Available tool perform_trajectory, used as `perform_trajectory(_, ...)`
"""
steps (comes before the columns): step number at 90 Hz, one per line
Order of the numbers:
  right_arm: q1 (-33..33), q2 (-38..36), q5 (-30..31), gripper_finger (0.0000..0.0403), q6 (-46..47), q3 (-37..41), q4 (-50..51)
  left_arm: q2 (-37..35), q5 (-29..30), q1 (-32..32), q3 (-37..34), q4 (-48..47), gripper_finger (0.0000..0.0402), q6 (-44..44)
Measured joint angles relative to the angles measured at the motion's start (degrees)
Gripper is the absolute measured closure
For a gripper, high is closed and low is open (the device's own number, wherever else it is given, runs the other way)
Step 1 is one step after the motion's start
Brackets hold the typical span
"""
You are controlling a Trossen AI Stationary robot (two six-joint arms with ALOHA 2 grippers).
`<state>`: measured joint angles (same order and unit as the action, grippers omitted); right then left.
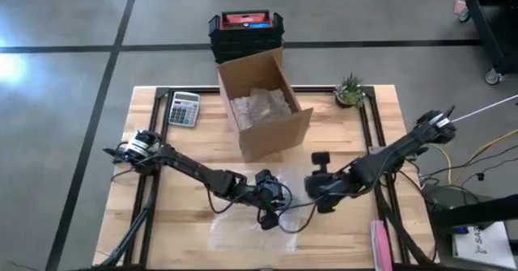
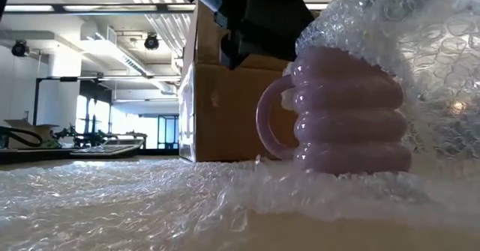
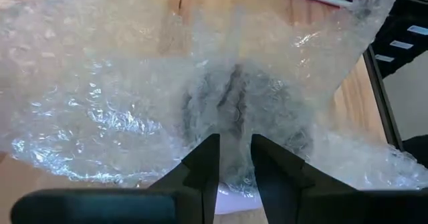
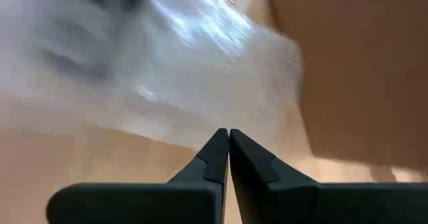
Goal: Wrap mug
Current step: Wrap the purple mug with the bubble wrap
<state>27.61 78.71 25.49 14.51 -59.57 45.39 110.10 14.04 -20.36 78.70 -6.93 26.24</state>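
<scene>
A pale purple ribbed mug (image 2: 349,116) stands upright on a clear bubble wrap sheet (image 1: 243,232) near the table's front middle, its handle (image 2: 268,127) bare. Part of the wrap (image 2: 409,41) is drawn up over the mug's top and the side away from the handle. My left gripper (image 1: 271,206) hangs just above the mug (image 3: 234,200), shut on the wrap. My right gripper (image 1: 320,194) hovers a little to the right of the mug. In its wrist view the fingers (image 4: 229,137) are shut with nothing between them. My left gripper pinches a bunched-up fold of the bubble wrap (image 3: 234,120) between its two fingers (image 3: 208,150), coming from above and pointing down over the mug. The wrap it holds lies draped over the mug. The rest of the sheet lies spread on the table.
An open cardboard box (image 1: 263,101) with packing inside stands behind the mug. A calculator (image 1: 184,109) lies at the far left and a small plant (image 1: 350,89) at the far right. A pink flat object (image 1: 380,243) lies at the front right. A black crate (image 1: 245,30) sits beyond the table.
</scene>
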Motion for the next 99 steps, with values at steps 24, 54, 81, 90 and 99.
perform_trajectory(24,-3.4,-1.6,-3.3,0.0403,-9.9,14.4,-31.5,0.0,0.0,0.0,-0.1,0.6,0.0326,0.0)
perform_trajectory(54,-0.6,6.2,-12.5,0.0403,-11.4,7.2,-34.1,0.0,-0.1,0.3,-0.1,0.8,0.0326,0.1)
perform_trajectory(81,-0.7,18.1,-15.8,0.0403,-11.6,-3.9,-21.1,-0.8,-0.3,0.3,-0.1,-0.5,0.0326,0.2)
perform_trajectory(90,-0.8,19.9,-16.1,0.0403,-12.1,-7.0,-16.8,-2.6,-0.3,0.2,0.7,-3.9,0.0326,0.3)
perform_trajectory(99,-0.8,20.4,-16.7,0.0403,-12.7,-8.1,-15.7,-5.1,0.6,0.0,2.1,-7.6,0.0326,0.2)
